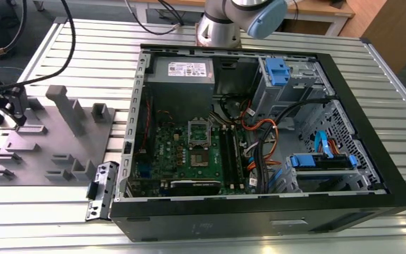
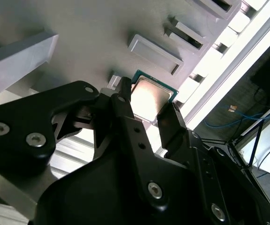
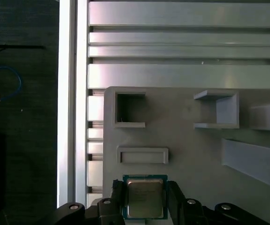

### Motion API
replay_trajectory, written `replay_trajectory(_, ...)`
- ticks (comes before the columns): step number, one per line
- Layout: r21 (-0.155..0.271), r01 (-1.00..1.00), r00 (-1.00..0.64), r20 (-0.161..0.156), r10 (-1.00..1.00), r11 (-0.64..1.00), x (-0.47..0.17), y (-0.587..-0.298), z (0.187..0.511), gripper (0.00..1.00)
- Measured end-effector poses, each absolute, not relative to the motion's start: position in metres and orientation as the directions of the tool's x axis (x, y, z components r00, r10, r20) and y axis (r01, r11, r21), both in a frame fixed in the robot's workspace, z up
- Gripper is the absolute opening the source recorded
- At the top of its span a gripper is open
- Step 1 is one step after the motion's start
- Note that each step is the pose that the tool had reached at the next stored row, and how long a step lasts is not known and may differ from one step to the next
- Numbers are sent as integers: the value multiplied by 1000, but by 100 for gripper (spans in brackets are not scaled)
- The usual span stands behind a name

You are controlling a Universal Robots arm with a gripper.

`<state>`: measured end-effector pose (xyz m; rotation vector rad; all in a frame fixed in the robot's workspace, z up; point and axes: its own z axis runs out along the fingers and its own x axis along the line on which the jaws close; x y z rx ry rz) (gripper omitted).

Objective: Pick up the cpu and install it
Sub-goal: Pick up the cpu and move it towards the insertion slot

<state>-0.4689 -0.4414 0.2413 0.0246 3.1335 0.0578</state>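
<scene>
First wrist view: the gripper has its fingers closed narrowly on two opposite edges of the cpu, which is held above the grey holder tray near a shallow rectangular pocket, well apart from the open computer case.

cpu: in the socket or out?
Out. The cpu is held flat, silver top up, above the grey jig, in the claw.

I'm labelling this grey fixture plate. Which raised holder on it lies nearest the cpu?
The low flat rectangular frame, near the cpu at the gripper; the square pocket and the U-shaped bracket lie farther off.
</scene>
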Motion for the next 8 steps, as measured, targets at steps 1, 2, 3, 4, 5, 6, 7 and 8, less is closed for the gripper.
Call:
replay_trajectory(1, 37, 16, -1000, -7, 16, 999, -469, -441, 244, 47)
replay_trajectory(2, 37, 16, -1000, -7, 16, 999, -469, -441, 246, 47)
replay_trajectory(3, 37, 16, -1000, -7, 16, 999, -469, -441, 249, 47)
replay_trajectory(4, 37, 15, -1000, -7, 16, 999, -469, -441, 252, 47)
replay_trajectory(5, 37, 16, -1000, -7, 16, 999, -469, -441, 255, 47)
replay_trajectory(6, 37, 16, -1000, -7, 16, 999, -469, -441, 258, 47)
replay_trajectory(7, 37, 16, -1000, -7, 16, 999, -469, -441, 262, 47)
replay_trajectory(8, 37, 15, -1000, -7, 16, 999, -469, -441, 266, 47)
